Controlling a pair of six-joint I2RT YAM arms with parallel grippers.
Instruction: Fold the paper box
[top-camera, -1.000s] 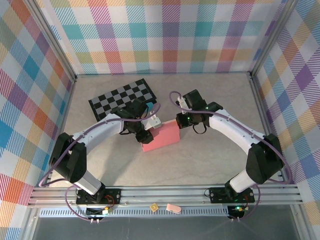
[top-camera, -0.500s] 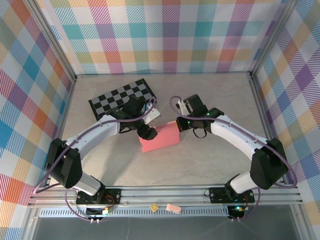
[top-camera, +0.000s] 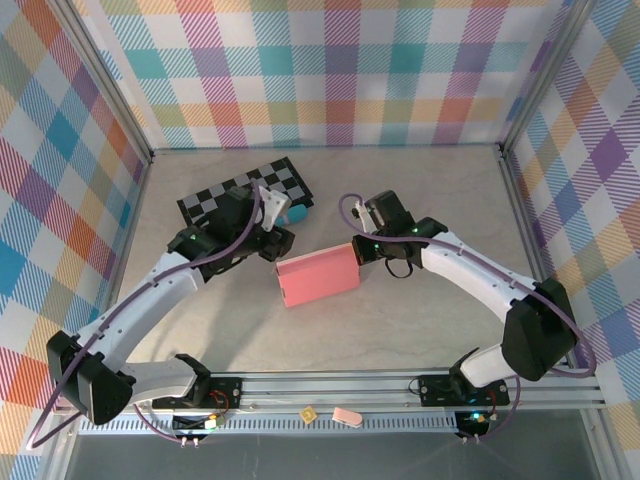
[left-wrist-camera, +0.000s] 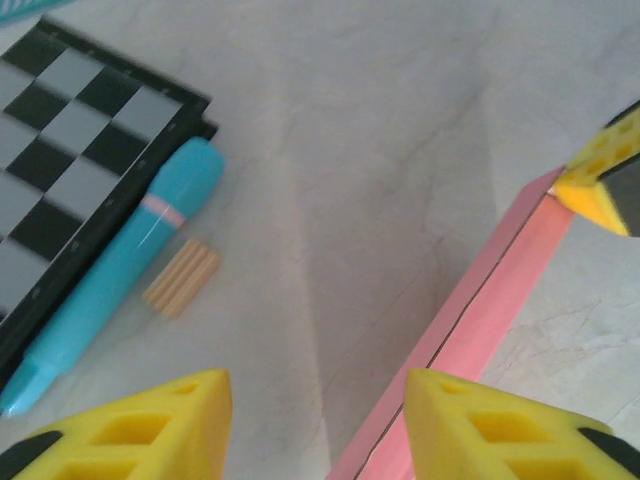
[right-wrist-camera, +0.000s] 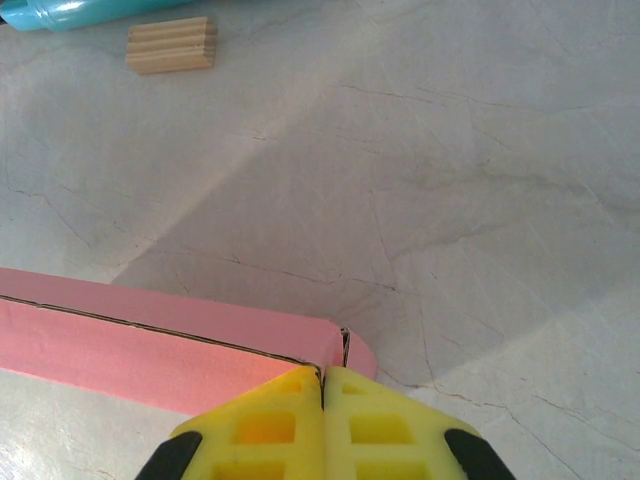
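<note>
From above, the paper box (top-camera: 318, 278) stands on edge near the middle of the worktop (top-camera: 420, 330), its broad pink face to the front. The left fingers (top-camera: 283, 243) hover just beside its upper left corner, and the right fingers (top-camera: 358, 253) sit at its upper right corner. The checkered board (top-camera: 245, 190) lies behind the left arm.

On the left wrist view, the left fingers stand apart and hold nothing, with the box's long edge running beneath the gap. A teal pen (left-wrist-camera: 120, 290) and a small ribbed wooden block (left-wrist-camera: 182, 278) lie near the board.

On the right wrist view, the right fingers are pressed tight together at the box's corner. We cannot tell whether a thin cardboard edge is caught between them.

The risk we judge likeliest is that the lid springs up once that corner is released. A sideways nudge from the left could also slide the light box away or knock the pen.
</note>
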